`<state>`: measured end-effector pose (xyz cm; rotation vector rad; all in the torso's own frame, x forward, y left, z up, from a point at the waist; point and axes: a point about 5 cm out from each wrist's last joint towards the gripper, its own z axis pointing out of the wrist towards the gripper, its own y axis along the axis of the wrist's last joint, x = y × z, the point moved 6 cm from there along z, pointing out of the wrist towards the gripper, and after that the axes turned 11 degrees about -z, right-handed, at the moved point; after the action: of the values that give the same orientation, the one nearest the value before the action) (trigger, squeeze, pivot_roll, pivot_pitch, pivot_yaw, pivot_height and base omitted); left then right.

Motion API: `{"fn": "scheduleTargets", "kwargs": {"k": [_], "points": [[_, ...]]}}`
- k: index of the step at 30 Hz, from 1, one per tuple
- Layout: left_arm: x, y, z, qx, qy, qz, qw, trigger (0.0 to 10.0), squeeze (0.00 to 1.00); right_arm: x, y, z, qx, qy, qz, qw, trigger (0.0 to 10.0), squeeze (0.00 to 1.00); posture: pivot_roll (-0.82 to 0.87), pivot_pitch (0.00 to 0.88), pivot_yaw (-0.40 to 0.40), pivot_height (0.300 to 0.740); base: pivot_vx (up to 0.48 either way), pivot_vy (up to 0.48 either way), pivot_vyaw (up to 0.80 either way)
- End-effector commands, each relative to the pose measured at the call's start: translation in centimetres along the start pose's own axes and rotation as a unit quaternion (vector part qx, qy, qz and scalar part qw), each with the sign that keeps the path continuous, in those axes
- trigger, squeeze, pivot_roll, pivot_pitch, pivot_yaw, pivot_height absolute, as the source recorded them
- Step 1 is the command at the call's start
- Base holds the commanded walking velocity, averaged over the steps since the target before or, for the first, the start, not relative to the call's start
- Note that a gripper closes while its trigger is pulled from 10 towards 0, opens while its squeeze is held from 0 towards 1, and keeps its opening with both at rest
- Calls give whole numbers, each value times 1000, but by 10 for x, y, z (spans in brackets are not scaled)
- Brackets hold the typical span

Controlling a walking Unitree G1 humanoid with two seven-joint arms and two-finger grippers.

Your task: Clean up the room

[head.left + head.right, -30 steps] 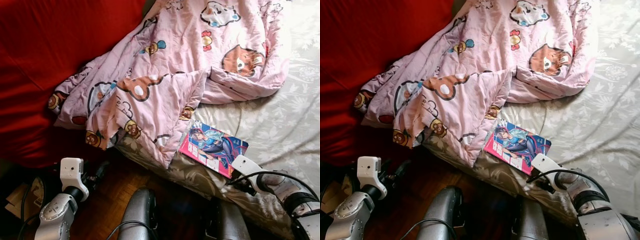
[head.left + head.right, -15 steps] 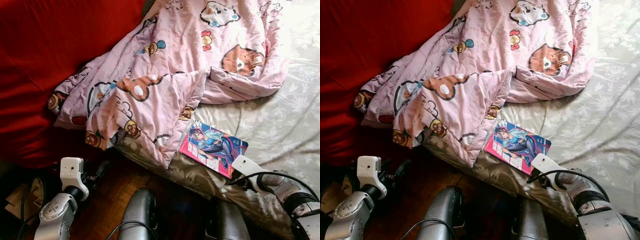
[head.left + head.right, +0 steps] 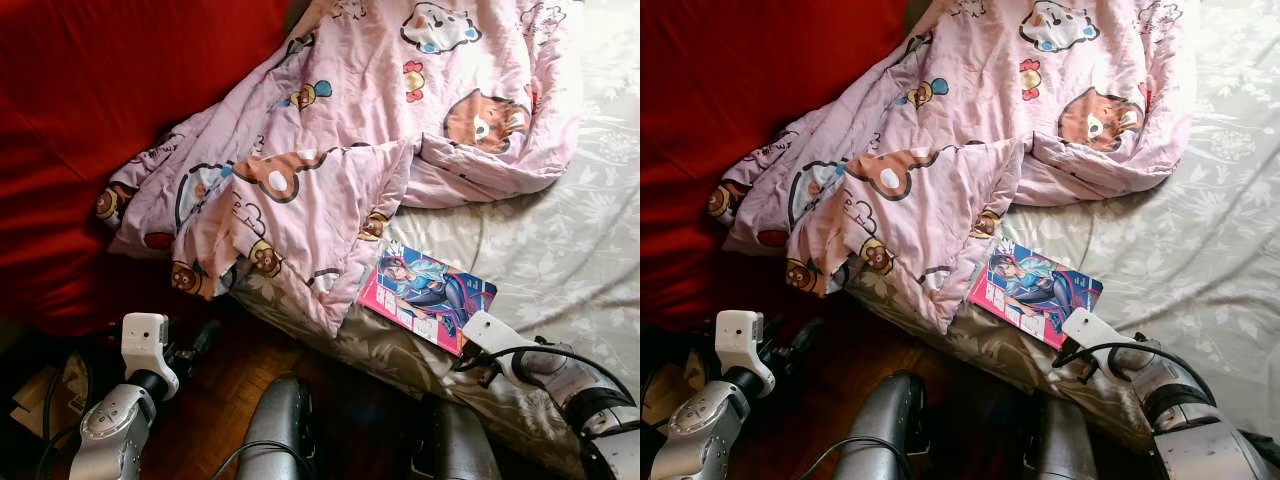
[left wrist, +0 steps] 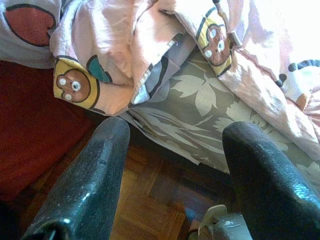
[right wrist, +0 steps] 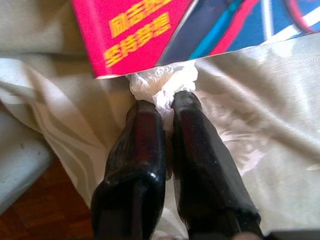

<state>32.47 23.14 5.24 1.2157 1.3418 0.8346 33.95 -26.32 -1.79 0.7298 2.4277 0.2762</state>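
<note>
A crumpled white tissue (image 5: pixel 161 84) lies on the pale leaf-patterned bed sheet (image 3: pixel 560 250), touching the near edge of a pink and blue comic book (image 3: pixel 425 295). My right gripper (image 5: pixel 167 106) is shut on the tissue, its two black fingers pressed together at the bed's near edge. A pink cartoon-print blanket (image 3: pixel 340 150) lies rumpled across the bed and hangs over its left side. My left gripper (image 4: pixel 175 132) hangs open low beside the bed's corner, above the wooden floor, holding nothing.
A red cover (image 3: pixel 90 120) spreads over the left of the scene. Dark parquet floor (image 3: pixel 220 400) shows between the bed and my legs (image 3: pixel 280 430). Cables and some clutter lie at the lower left (image 3: pixel 40 395).
</note>
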Motion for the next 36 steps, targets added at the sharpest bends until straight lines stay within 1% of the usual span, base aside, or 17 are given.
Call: {"fn": "scheduleTargets", "kwargs": {"k": [1, 2, 8, 16, 19, 20, 21, 26, 27, 28, 29, 30, 32, 33, 34, 35, 36], "points": [[9, -15, -7, 25, 18, -2, 1000, 10000, 0, 14, -9, 3, 8, 15, 13, 1000, 0, 0, 195, 339, 124, 635, 0, 0, 0], [9, -16, -6, 26, 19, -3, 999, 10000, 0, 9, -8, 3, 3, -2, 35, 999, 0, 0, 184, 335, 120, 635, 0, 0, 0], [6, -22, -1, 26, 23, -13, 999, 10000, 0, 5, -9, 1, -16, -27, 51, 998, 0, 0, 137, 305, 99, 635, 0, 0, 0], [4, -29, 10, 31, 28, -27, 999, 10000, 0, 4, -21, -8, -54, -26, 87, 994, 0, 0, 68, 262, 68, 635, 0, 0, 0], [4, -34, 12, 34, 29, -34, 998, 10000, 0, 9, -32, -20, -61, -16, 63, 996, 0, 0, 41, 246, 60, 635, 0, 0, 0], [3, -36, 13, 36, 29, -36, 998, 10000, 0, 9, -34, -30, -72, -14, 59, 996, 0, 0, 35, 238, 57, 635, 0, 0, 0], [3, -38, 14, 38, 30, -38, 998, 10000, 0, 5, -34, -38, -83, -19, 64, 994, 0, 0, 22, 223, 51, 635, 0, 0, 0], [3, -44, 17, 43, 35, -41, 998, 10000, 0, 3, -22, -53, -142, -25, 107, 984, 0, 0, -4, 196, 36, 635, 0, 0, 0], [4, -46, 18, 46, 39, -43, 997, 10000, 0, 8, -9, -55, -190, -29, 153, 969, 902, 0, -8, 177, 28, 635, 0, 0, 0], [4, -48, 18, 47, 42, -45, 997, 10000, 0, 10, -3, -54, -212, -36, 186, 959, 3765, 0, -7, 169, 25, 635, 0, 0, 0], [4, -50, 19, 48, 45, -47, 997, 10000, 0, 13, 2, -54, -236, -43, 226, 944, 4275, 0, -6, 162, 20, 635, 0, 0, 0], [4, -53, 18, 51, 50, -49, 996, 10000, 0, 15, 11, -55, -271, -58, 259, 925, 10000, 0, -3, 151, 19, 635, 0, 0, 0], [5, -56, 18, 55, 53, -49, 996, 10000, 0, 15, 15, -55, -290, -73, 293, 908, 10000, 0, -4, 142, 15, 635, 0, 0, 0], [6, -63, 16, 64, 61, -49, 995, 10000, 0, 16, 15, -49, -292, -92, 364, 880, 10000, 0, -12, 127, 13, 635, 0, 0, 0], [7, -66, 14, 69, 65, -48, 994, 10000, 0, 19, 16, -45, -291, -101, 389, 868, 10000, 0, -12, 127, 13, 635, 0, 0, 0], [8, -69, 13, 73, 66, -49, 994, 10000, 0, 23, 11, -37, -266, -119, 397, 871, 10000, 0, -21, 120, 10, 635, 0, 0, 0], [8, -73, 13, 80, 68, -48, 993, 10000, 0, 26, 4, -29, -245, -140, 426, 860, 10000, 0, -22, 116, 8, 635, 0, 0, 0]]}}
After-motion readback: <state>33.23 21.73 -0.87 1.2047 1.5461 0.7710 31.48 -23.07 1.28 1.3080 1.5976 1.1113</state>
